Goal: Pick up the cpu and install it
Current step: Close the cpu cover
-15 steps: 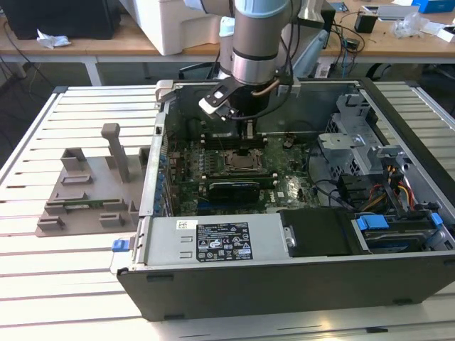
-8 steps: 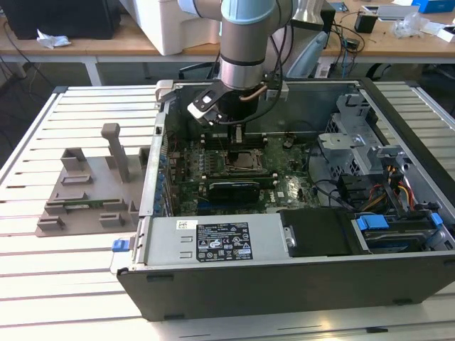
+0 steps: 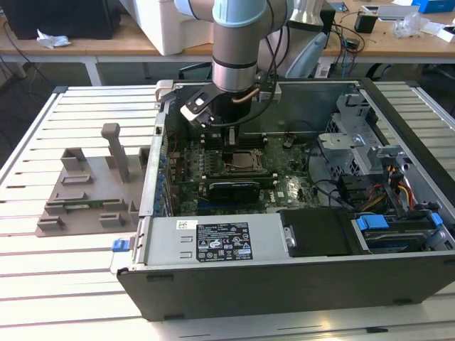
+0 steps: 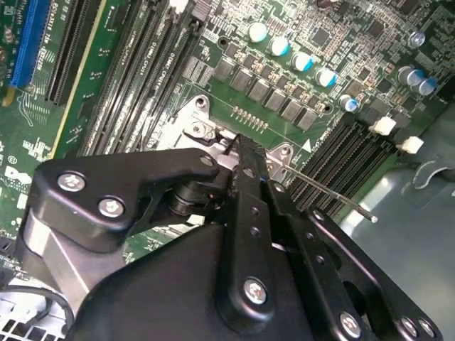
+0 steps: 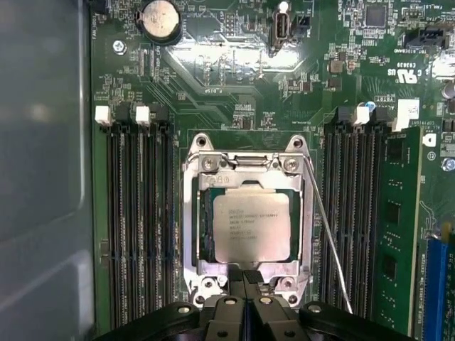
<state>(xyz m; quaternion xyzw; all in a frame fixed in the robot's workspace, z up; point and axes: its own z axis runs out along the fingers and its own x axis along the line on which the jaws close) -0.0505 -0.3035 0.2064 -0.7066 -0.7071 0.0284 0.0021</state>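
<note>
So the cpu [image 5: 252,227] is sitting down in the socket, silvery top plate facing up, flat and square with the metal socket frame [image 5: 190,227] that runs around it. In the first wrist view the thin wire lever [image 5: 328,234] runs along one side of the frame, between it and a bank of memory slots [image 5: 359,227], and there's another bank of slots [image 5: 135,227] on the other side.

The jaws are pressed together. The two black fingertips [image 5: 237,280] meet in the middle with no gap, and I don't see anything pinched between them. They aren't holding the cpu. The tips sit right at the middle of one edge of the socket frame, just beside the cpu's edge rather than over its top plate. I can't tell if they're actually touching the frame or hanging just above it. The second wrist view shows the same thing: the tips closed up over the middle of the silver frame's edge, with the lever [image 4: 334,195] sticking out past them.

In the exterior view the arm [image 3: 234,50] comes straight down into the open computer case [image 3: 284,284], and the jaws are low over the motherboard [image 3: 284,185] at the socket. The case lies on its side on the slatted counter [image 3: 43,284]. The grey holder tray [image 3: 85,192] is out on the counter to the exterior view's left, well apart from the jaws and the cpu.
</note>
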